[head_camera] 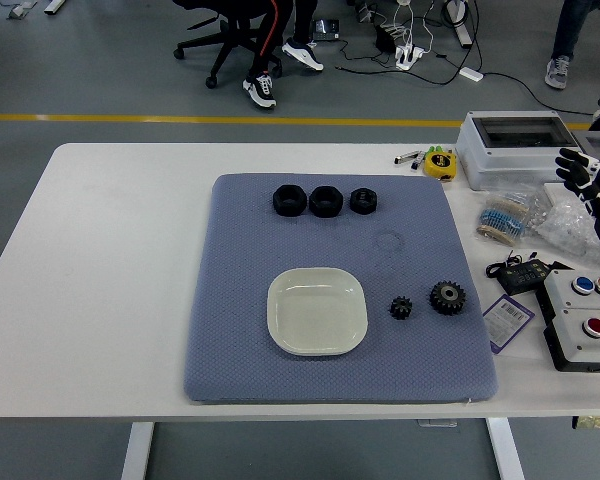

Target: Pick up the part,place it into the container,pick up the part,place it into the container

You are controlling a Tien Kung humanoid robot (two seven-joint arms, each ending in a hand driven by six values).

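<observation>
On the blue-grey mat (240, 350) lies a cream square dish (317, 311), nothing in it. Right of the dish sit two black gears, a small one (400, 308) and a larger one (447, 296). Along the mat's far edge stand three black nut-like parts: left (289, 200), middle (326, 200) and right (363, 200). My right hand (592, 185) is at the picture's right edge, over the clutter beside the mat, its fingers spread and holding nothing. It is well clear of the gears. My left arm is out of sight.
Right of the mat are a grey box with a clear lid (515, 145), a yellow tape measure (440, 163), plastic bags of small parts (510, 220), a button box (590, 320) and a purple card (507, 322). People's legs and a chair show beyond the table.
</observation>
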